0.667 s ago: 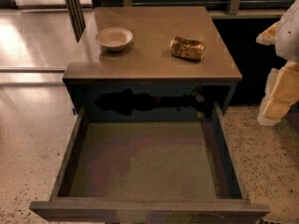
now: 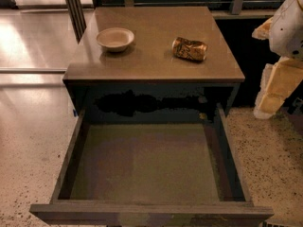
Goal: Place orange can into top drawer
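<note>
The orange can lies on its side, dented, on the right half of the cabinet top. The top drawer is pulled fully out below it, with dark walls and a bare olive-grey floor. My gripper hangs at the right edge of the camera view, beside the cabinet's right side. It is higher than the cabinet top, well to the right of the can and apart from it. The white arm shows above it.
A round beige bowl stands on the left half of the cabinet top. A dark post rises behind the cabinet's left corner. A rail and dark wall run along the back. Speckled floor lies on both sides of the drawer.
</note>
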Robot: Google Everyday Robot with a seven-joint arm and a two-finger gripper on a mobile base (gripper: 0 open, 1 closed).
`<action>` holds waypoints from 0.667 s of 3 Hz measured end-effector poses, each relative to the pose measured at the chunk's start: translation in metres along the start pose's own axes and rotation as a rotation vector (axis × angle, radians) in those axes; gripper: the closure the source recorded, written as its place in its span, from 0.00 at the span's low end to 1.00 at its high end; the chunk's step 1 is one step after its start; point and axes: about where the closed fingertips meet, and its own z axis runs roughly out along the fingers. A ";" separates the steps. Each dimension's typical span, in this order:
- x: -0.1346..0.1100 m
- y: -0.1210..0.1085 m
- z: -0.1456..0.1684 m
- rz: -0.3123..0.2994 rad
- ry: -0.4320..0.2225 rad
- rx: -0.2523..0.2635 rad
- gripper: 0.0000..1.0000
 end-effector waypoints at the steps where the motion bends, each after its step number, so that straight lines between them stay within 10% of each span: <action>1: -0.016 -0.040 0.023 -0.072 -0.011 0.014 0.00; 2: -0.033 -0.092 0.051 -0.140 0.019 0.027 0.00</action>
